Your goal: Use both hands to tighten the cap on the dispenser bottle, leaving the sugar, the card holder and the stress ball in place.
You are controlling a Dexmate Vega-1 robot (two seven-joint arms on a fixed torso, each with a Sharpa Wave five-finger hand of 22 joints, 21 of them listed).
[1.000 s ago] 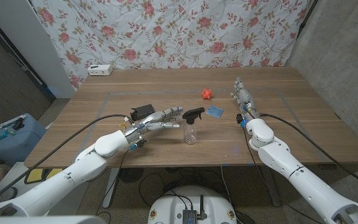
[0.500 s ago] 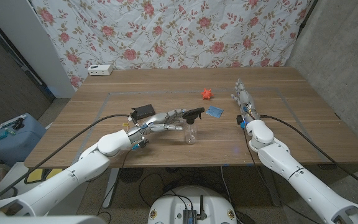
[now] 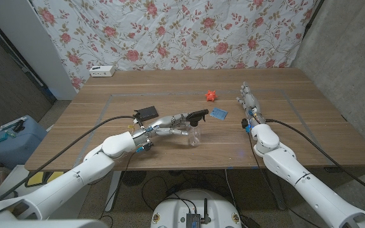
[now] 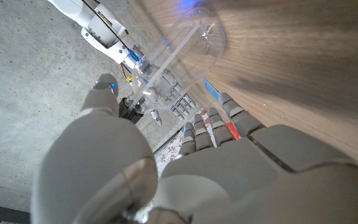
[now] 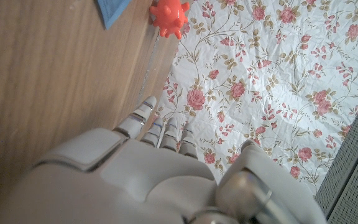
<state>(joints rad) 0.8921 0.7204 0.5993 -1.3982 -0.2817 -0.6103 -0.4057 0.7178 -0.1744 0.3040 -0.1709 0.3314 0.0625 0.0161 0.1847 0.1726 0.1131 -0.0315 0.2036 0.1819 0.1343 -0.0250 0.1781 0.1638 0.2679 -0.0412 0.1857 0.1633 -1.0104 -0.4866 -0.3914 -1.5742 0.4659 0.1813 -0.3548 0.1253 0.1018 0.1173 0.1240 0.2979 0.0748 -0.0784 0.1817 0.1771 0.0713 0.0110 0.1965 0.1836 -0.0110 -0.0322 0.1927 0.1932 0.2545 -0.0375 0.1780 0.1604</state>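
Observation:
The dispenser bottle [image 3: 195, 134] is clear with a black trigger cap [image 3: 198, 114] and stands upright at the table's middle. My left hand [image 3: 165, 125] reaches in from its left, and the spread fingers arrive at the bottle's side. In the left wrist view the bottle [image 4: 178, 62] sits just beyond the thumb and fingers [image 4: 211, 124], with nothing held. Whether they touch it is unclear. My right hand [image 3: 248, 101] hovers above the table to the right, fingers straight, well apart from the bottle. The red stress ball [image 3: 210, 95], blue sugar packet [image 3: 219, 114] and black card holder [image 3: 147, 113] lie around it.
A white box [image 3: 102, 71] sits at the table's far left edge. The right wrist view catches the stress ball [image 5: 166, 15] and the sugar packet [image 5: 112, 9] ahead of the right hand. A floral cloth hangs behind the table.
My left hand has slid right, from short of the bottle until its fingers reach it. The right hand and the other objects have stayed put.

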